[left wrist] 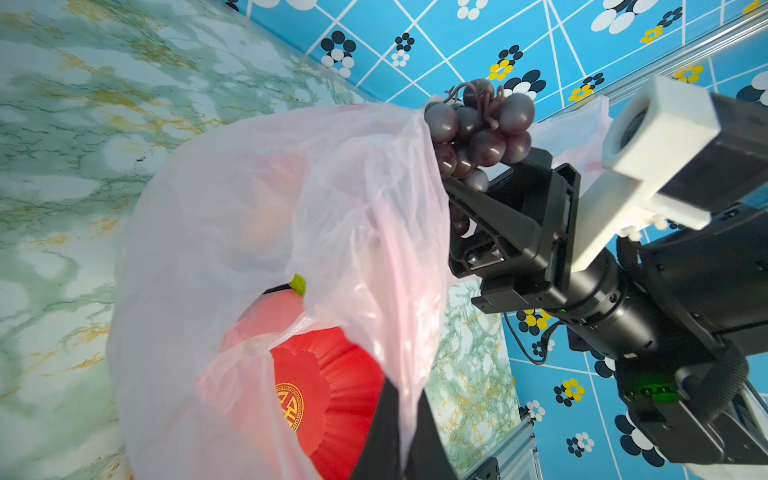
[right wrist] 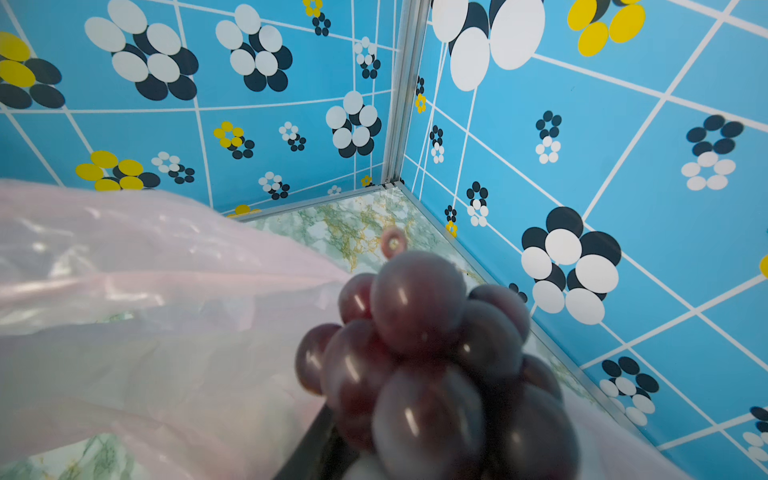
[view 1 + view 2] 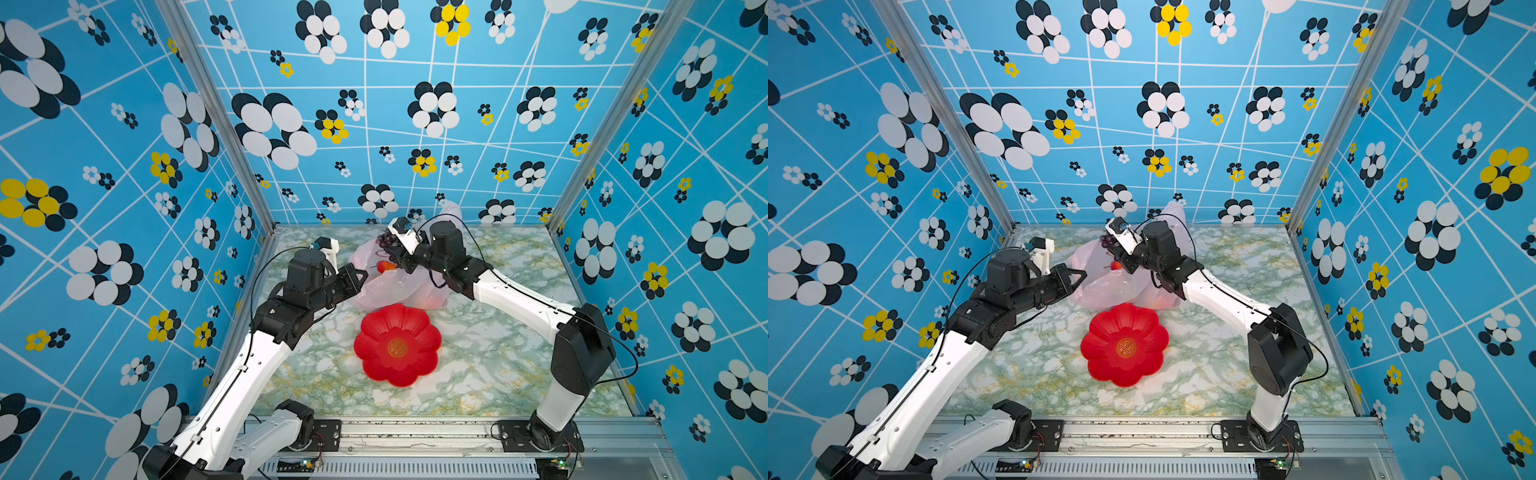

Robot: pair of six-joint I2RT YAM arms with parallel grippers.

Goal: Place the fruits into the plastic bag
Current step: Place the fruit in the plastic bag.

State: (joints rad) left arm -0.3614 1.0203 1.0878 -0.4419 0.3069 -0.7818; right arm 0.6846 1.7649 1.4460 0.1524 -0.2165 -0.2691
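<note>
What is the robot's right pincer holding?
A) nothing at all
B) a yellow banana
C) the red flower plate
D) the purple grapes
D: in the left wrist view the right pincer is closed on the dark purple grape bunch, right beside the plastic bag.

Purple grape bunch (image 1: 478, 129), pale-pink plastic bag (image 1: 249, 199)

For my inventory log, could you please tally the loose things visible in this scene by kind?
Grape bunch: 1
Plastic bag: 1
Red plate: 1
Red-orange fruit in the bag: 1 (others hidden)
Total: 4 visible
</note>
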